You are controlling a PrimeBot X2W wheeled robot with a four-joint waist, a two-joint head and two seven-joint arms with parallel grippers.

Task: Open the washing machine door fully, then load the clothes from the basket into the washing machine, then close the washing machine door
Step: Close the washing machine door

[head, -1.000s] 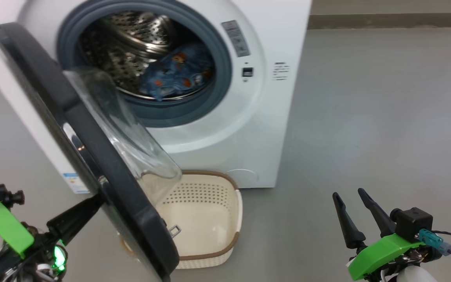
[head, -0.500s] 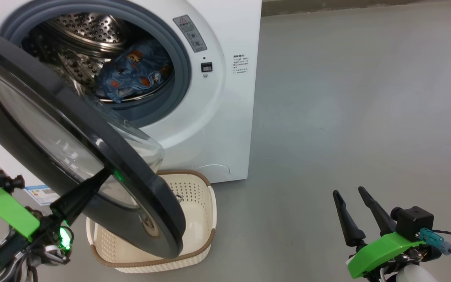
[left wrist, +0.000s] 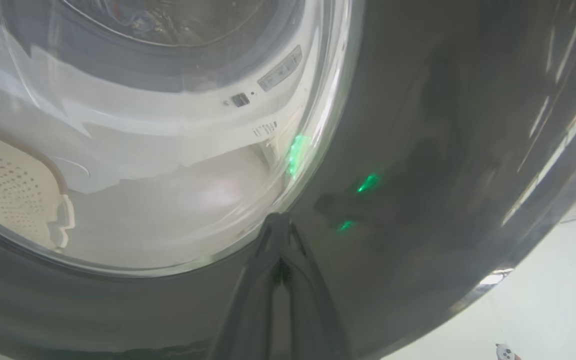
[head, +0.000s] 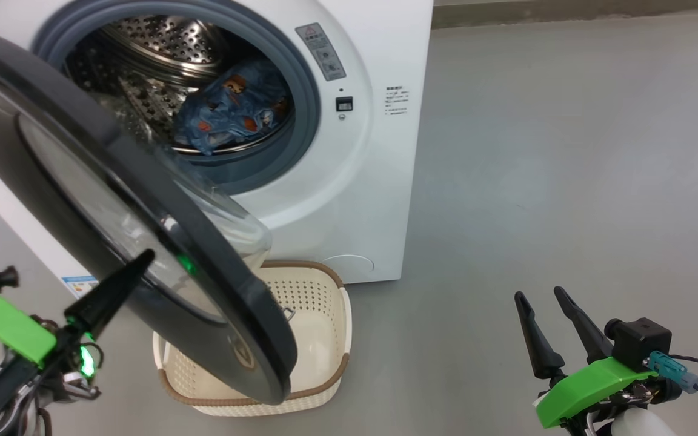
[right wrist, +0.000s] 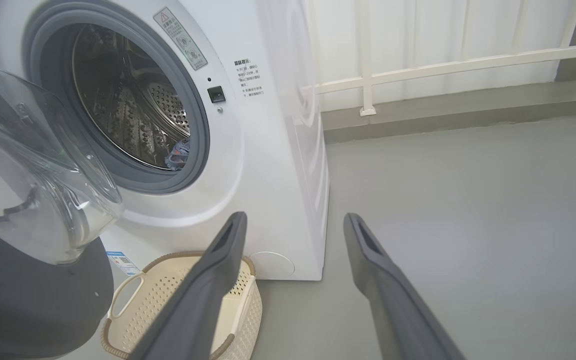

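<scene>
You have: clothes [head: 231,115] in the drum [head: 161,42] of the washing machine [head: 373,200], basket [head: 319,297] bare on the floor below, washing machine door [head: 246,327] half-swung and left to shut, left gripper [head: 140,261] closed on nothing just off its glossy face, right gripper [head: 537,295] spread wide, empty.

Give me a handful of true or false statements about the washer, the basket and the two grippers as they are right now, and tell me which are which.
1. The clothes lie inside the washing machine. True.
2. The basket is piled with clothes. False: what shows of its inside is bare.
3. The washing machine door is shut. False: it stands partly open, hanging over the basket.
4. The right gripper is open and holds nothing. True.
5. The left gripper is shut, its tip just off the door's glossy outer face. True.
</scene>
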